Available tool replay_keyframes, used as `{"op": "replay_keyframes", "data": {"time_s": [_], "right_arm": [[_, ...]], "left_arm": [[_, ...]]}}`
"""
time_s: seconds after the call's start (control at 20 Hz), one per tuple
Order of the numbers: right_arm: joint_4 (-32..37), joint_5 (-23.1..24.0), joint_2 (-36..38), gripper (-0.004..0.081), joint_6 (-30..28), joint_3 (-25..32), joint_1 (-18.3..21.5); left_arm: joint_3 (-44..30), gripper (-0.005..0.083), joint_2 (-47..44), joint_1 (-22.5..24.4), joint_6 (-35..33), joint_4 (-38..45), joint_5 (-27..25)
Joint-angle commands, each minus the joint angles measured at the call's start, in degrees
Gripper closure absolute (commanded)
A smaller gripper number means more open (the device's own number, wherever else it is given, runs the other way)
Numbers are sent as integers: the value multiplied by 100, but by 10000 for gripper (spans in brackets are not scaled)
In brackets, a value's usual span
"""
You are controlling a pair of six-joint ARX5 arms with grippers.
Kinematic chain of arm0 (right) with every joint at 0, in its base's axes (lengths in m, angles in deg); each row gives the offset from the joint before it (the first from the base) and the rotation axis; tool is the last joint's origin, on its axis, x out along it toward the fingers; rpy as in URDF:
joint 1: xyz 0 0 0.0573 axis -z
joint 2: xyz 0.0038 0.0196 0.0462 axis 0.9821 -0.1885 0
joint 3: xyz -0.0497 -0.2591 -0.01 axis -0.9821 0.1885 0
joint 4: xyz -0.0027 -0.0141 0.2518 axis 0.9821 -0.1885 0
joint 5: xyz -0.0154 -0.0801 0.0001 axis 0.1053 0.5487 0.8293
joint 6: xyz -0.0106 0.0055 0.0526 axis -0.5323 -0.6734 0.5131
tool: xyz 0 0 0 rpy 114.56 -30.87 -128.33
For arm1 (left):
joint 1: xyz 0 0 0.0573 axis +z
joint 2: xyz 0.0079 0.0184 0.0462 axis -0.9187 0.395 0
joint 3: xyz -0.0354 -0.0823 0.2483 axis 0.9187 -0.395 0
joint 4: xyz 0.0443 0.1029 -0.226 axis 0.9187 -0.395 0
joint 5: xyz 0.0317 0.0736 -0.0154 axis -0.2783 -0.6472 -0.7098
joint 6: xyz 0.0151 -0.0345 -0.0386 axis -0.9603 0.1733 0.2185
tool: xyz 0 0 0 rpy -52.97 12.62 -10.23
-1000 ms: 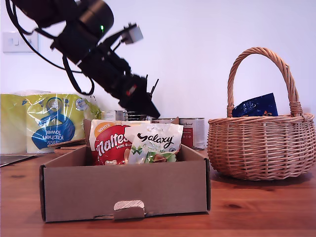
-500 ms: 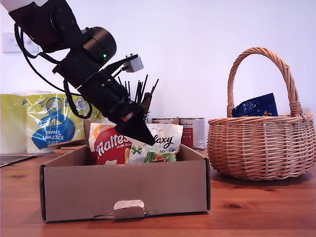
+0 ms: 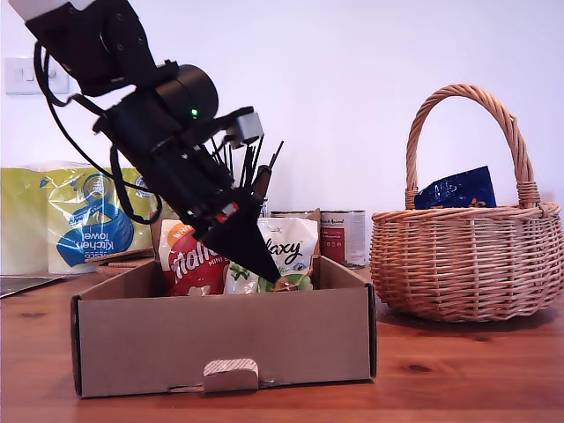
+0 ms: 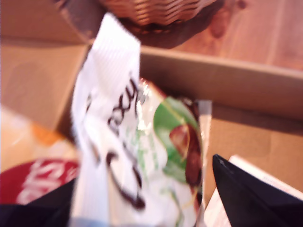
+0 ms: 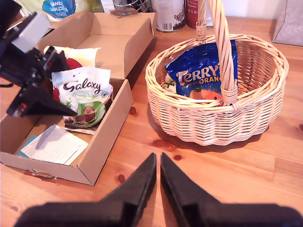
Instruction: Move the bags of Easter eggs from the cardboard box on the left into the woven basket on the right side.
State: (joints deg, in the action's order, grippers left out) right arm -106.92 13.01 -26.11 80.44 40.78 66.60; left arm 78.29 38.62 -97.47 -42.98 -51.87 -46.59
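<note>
One bag is sitting in the basket [image 5: 265,118] already: the blue Terry's bag [image 5: 199,80] is leaning inside it, under the handle. Two bags are waiting in the box [image 3: 220,330], the Galaxy bag [image 4: 137,156] and the Maltesers bag [image 3: 189,260], so I am judging the task about one third done. My first gripper [image 4: 142,208] is reaching down into the box, and the first wrist view is showing one dark finger on each side of the Galaxy bag; the jaws are standing wide around it and are not pinching it yet, as far as the blurred picture is telling. The Galaxy bag is standing nearly upright, white and glossy, with a flat crimped top edge and green-brown print low on its front. It is leaning just beside the Maltesers bag, which is orange and white with a red disc. A paper sheet [image 5: 57,144] is lying flat on the box floor near them. My second gripper [image 5: 157,163] is hovering over the bare counter [image 5: 246,189] in front of the basket, jaws almost together, holding nothing.
</note>
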Motion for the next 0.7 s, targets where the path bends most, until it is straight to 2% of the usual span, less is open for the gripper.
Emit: {"op": "replay_keyframes", "data": {"time_s": [0.0, 0.1, 0.15, 0.25, 0.3, 0.4, 0.65], "right_arm": [[28, -2, 37, 783, -11, -85, -33], [31, -2, 37, 783, -11, -85, -33], [28, -2, 37, 783, -11, -85, -33], [31, -2, 37, 782, -11, -85, -33], [31, -2, 37, 783, -11, -85, -33], [28, -2, 31, 783, -11, -85, -33], [24, -2, 22, 782, -11, -85, -33]], "left_arm": [[-46, 194, 361, -48, 35, -7, 42], [-46, 280, 411, -92, 35, 2, 33], [-46, 362, 411, -107, 35, 9, 31], [-46, 587, 407, -109, 35, 46, -39], [-46, 652, 404, -107, 33, 46, -39], [-44, 688, 398, -79, 33, 37, -39], [96, 688, 0, -76, 33, -319, -251]]}}
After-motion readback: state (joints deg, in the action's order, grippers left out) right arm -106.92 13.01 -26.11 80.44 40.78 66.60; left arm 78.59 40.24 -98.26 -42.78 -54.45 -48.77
